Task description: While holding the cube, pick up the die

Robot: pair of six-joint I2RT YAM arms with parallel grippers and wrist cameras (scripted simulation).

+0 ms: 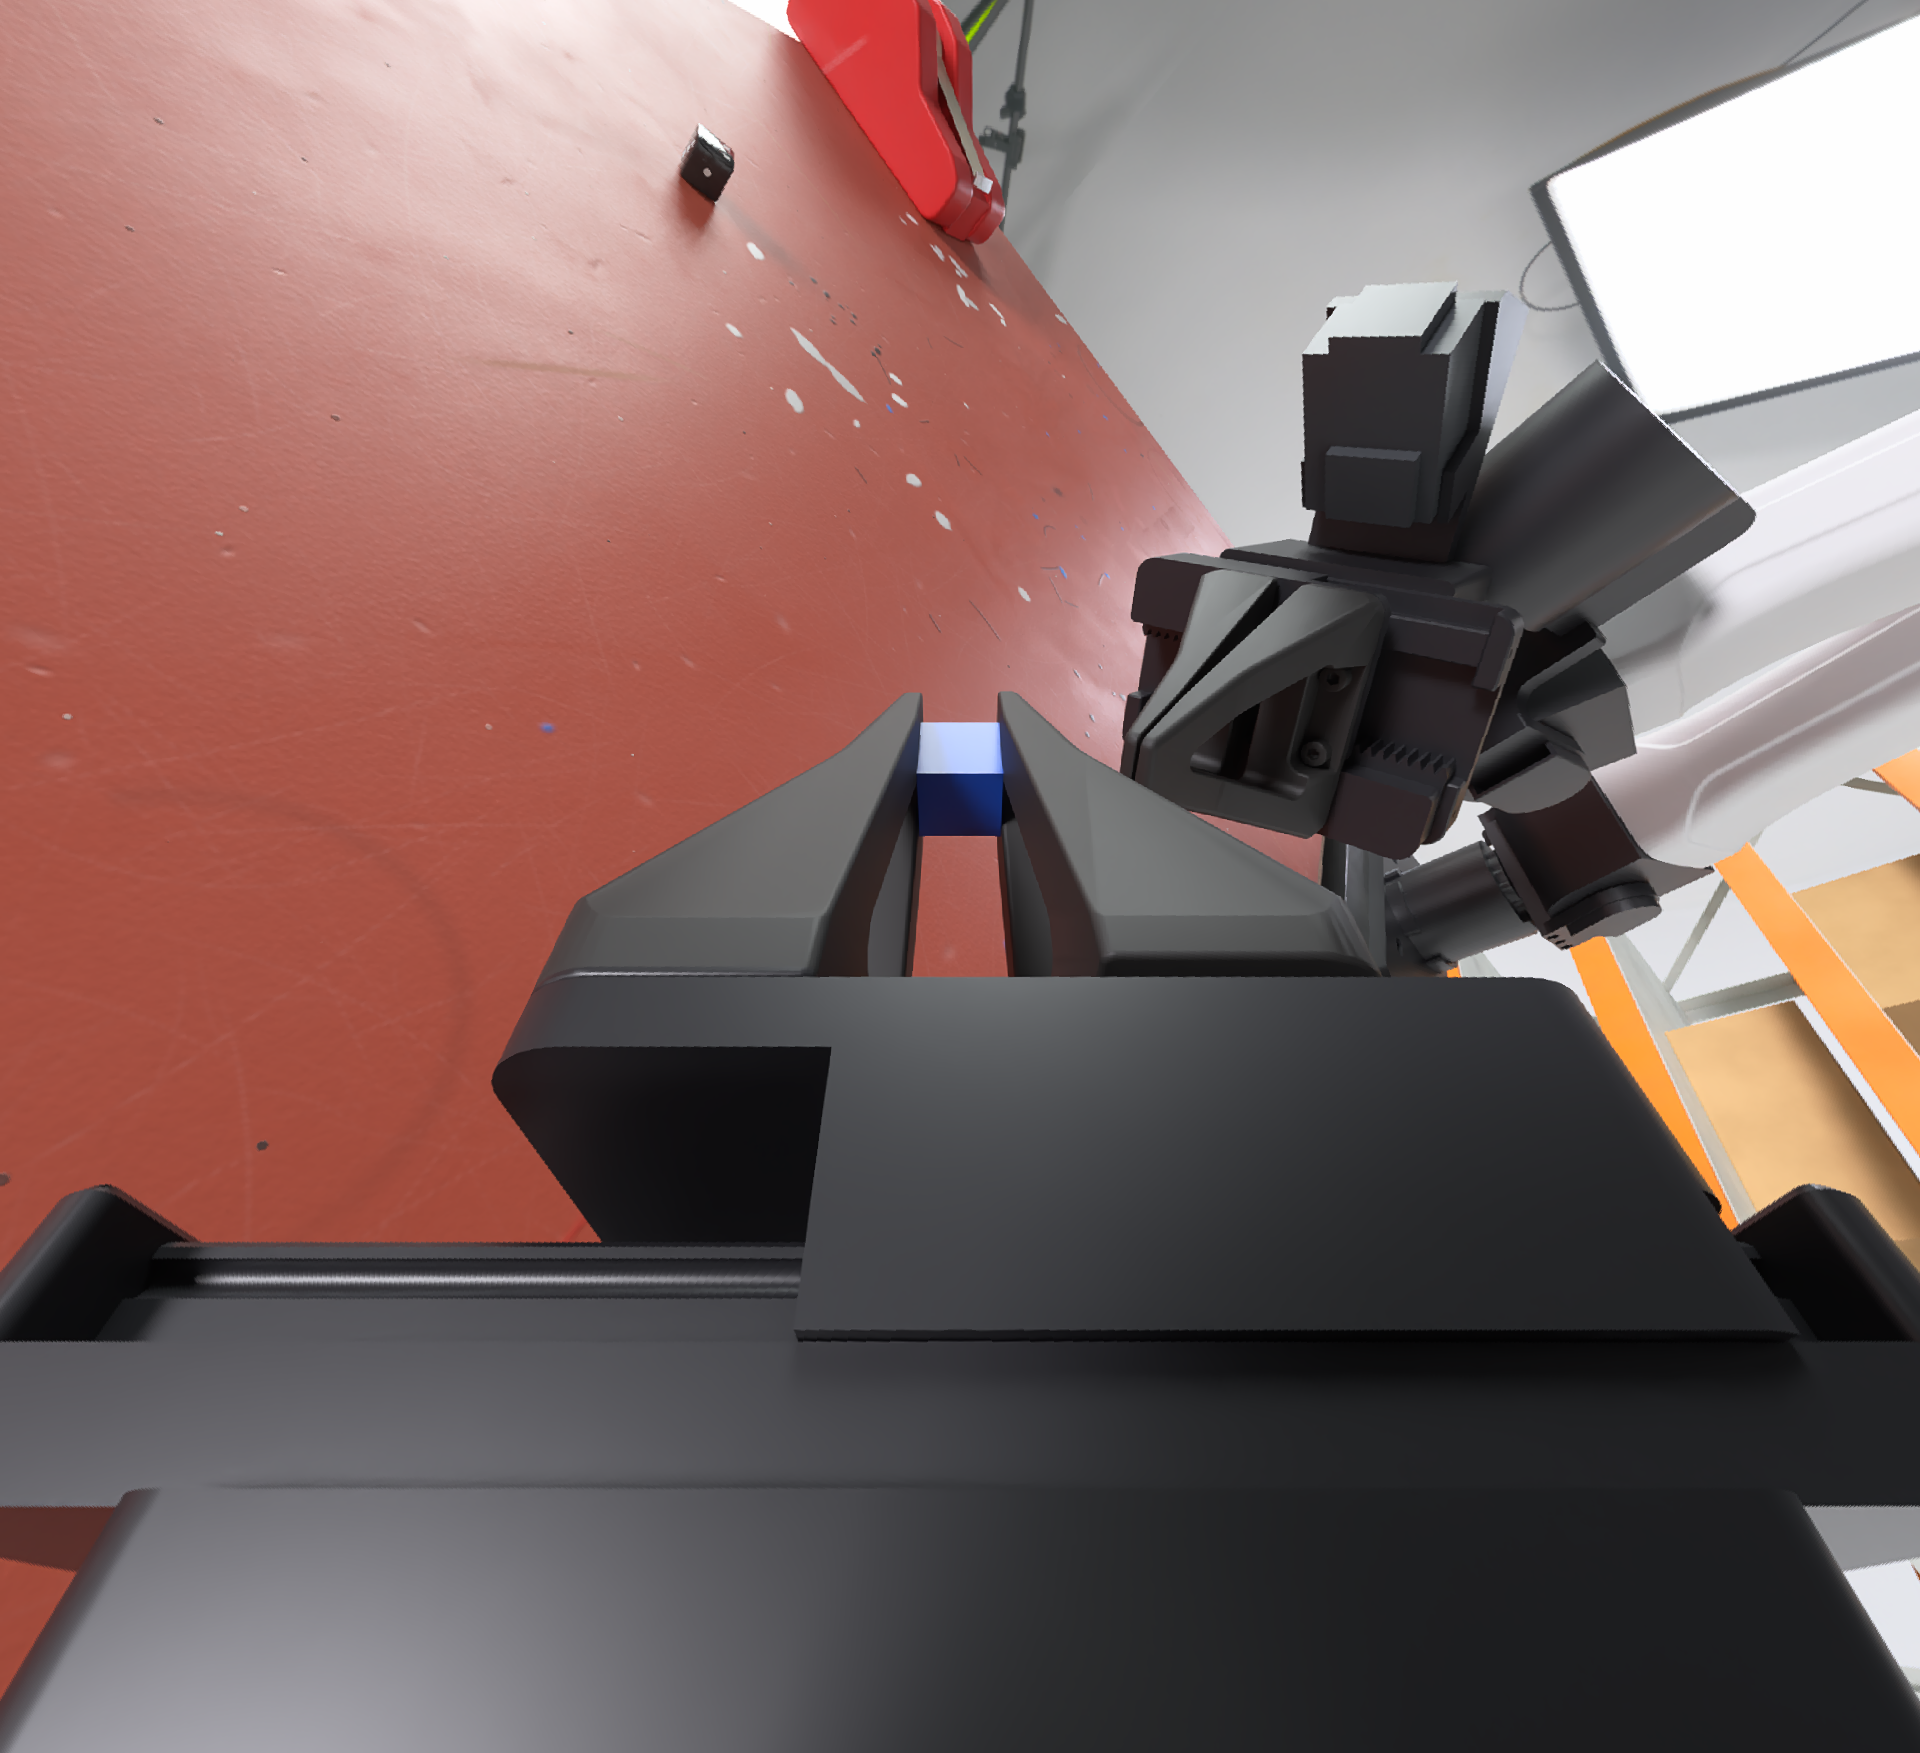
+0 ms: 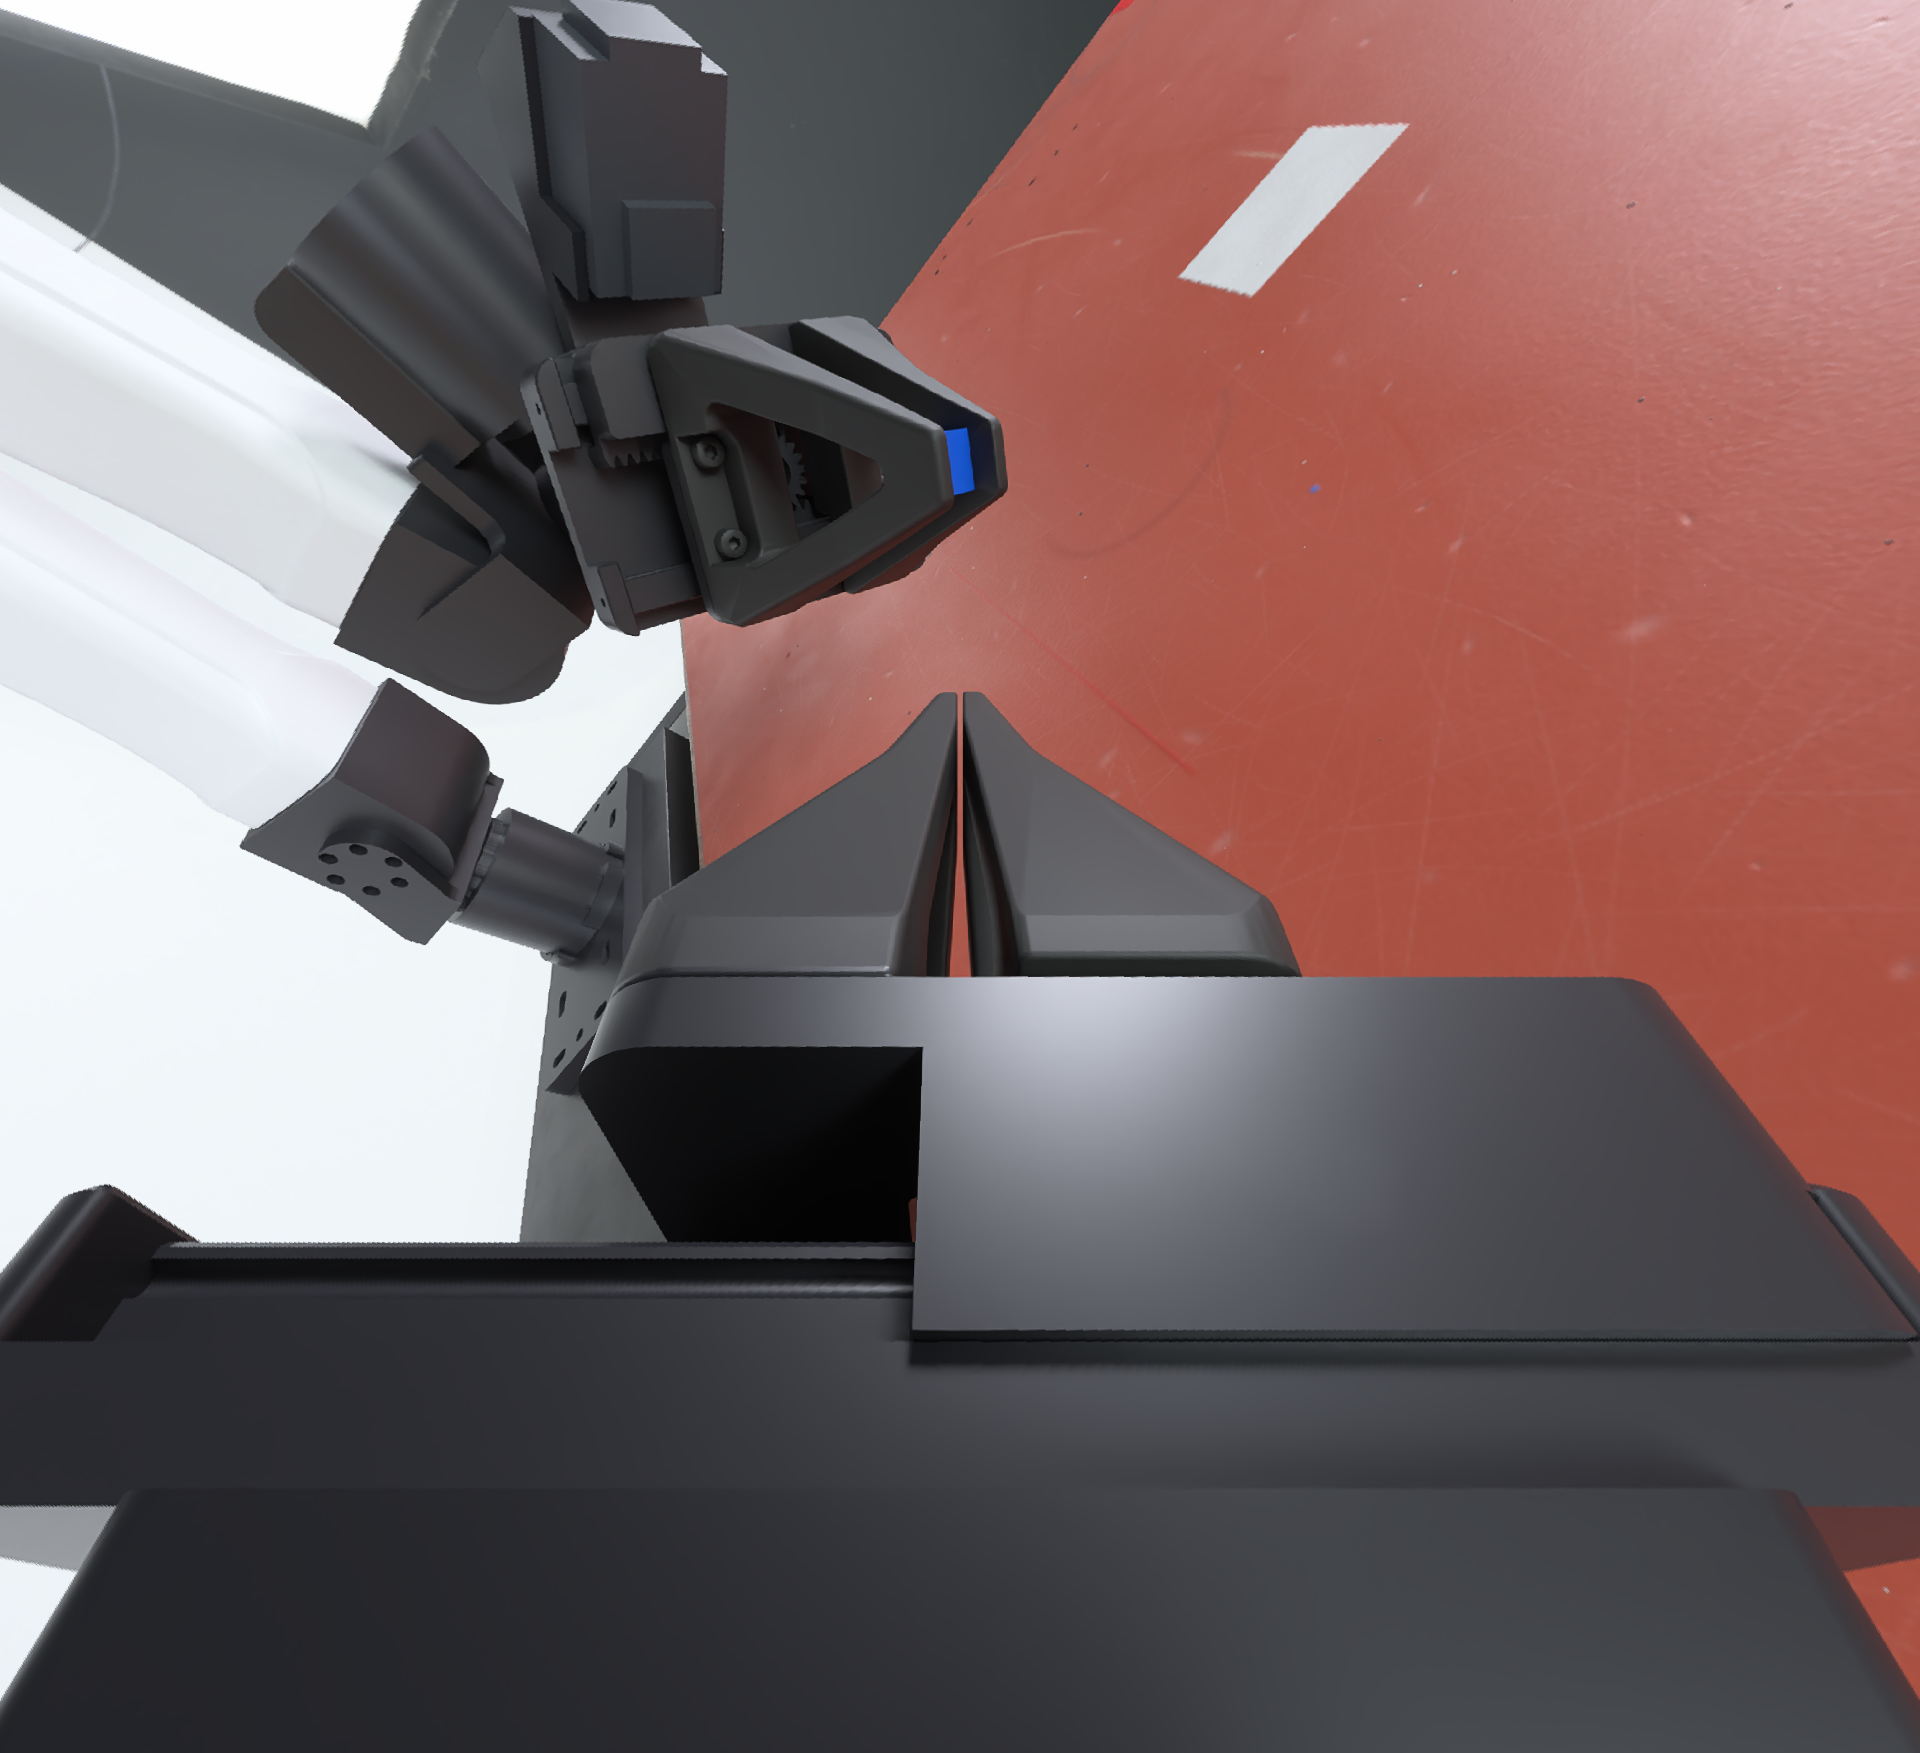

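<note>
Two black pincers work above a scuffed red surface [image 1: 364,560]. In the left wrist view, the left pincer [image 1: 959,747] sits at the centre of the frame, its fingers drawn in on a blue cube [image 1: 958,784] gripped between the tips, the cube's top face catching pale light. The die [image 1: 707,161], small and black with a single pale pip on the face that shows, lies alone on the surface in the upper part of the frame, left of centre and well apart from the held cube. Just beyond it, toward the upper middle, a red flat-sided object [image 1: 894,77] with a pale strip along its edge rests at the surface's far border, near the die but not touching it. White paint flecks scatter across the surface between that object and the right pincer [image 1: 1138,747], which shows side-on at centre right of this view.

In the right wrist view, the right pincer [image 2: 961,701] holds the centre of the frame with its fingers pressed nearly together, only a hairline gap between them and nothing in it. The left pincer [image 2: 987,462] appears at upper left of centre, the cube [image 2: 960,460] visible as a blue sliver at its tips. A white strip [image 2: 1294,207] lies flat on the surface [image 2: 1558,560] at upper right. The die is out of this view.
</note>
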